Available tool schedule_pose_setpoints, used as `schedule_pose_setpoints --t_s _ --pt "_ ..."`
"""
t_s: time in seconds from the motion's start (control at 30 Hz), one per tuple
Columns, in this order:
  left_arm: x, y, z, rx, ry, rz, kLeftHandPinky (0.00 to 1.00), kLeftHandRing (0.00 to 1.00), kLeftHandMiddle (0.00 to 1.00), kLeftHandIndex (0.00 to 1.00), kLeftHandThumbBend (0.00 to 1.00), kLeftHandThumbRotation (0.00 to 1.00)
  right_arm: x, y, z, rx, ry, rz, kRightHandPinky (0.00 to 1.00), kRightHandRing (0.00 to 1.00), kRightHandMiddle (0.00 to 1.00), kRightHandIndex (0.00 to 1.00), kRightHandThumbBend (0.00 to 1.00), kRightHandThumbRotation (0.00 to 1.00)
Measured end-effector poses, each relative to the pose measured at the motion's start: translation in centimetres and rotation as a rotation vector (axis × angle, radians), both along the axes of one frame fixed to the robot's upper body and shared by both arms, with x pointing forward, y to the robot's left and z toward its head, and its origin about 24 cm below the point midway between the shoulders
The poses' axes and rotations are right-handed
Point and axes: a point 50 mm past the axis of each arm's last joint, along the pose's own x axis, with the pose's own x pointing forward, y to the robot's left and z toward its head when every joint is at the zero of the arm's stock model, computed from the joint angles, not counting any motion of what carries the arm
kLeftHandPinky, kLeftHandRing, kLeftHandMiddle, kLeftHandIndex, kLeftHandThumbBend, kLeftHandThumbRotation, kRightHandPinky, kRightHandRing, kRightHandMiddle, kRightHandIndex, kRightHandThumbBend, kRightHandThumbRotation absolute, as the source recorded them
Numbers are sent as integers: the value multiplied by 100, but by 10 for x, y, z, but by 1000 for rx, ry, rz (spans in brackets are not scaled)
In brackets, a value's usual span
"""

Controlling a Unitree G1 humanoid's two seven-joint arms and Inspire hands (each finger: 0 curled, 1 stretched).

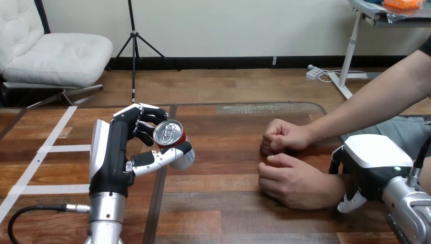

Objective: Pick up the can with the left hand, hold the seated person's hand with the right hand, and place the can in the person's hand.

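The left hand (109, 152) stands at the left of the frame with its white back turned to the left. It is grasping the can (172, 144): the fingers (145, 118) are curled around the far side of it, and the thumb (162, 156) lies across the near side, low on the can. The can is left of the frame's centre, inside this grasp. It is tilted, so its silver top with the pull tab faces up and toward the camera. Its side is red, and the lower end is pale silver.

The right hand (373, 157) is at the lower right of the frame, white back upward. It is just beside the wrist of the person's lower hand (289, 180) and seems to touch it. Whether it grasps the wrist I cannot tell, because its own back hides that place.

The person's lower hand lies loosely closed on the wooden table (223, 208), right of centre. The person's upper hand (282, 136) is a fist just above it, also on the table. Both are well apart from the can.
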Motion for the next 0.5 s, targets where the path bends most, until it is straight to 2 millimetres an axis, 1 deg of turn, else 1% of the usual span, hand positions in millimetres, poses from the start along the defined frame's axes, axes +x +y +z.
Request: schedule_pose_setpoints --t_s 0.3,0.5 --pt "0 0 0 1 0 0 36 41 48 52 68 0 0 2 7 25 -10 0 43 51 57 59 77 0" --pt "0 0 0 2 0 -1 36 41 48 52 68 0 0 4 15 39 -28 0 44 52 57 59 78 0"
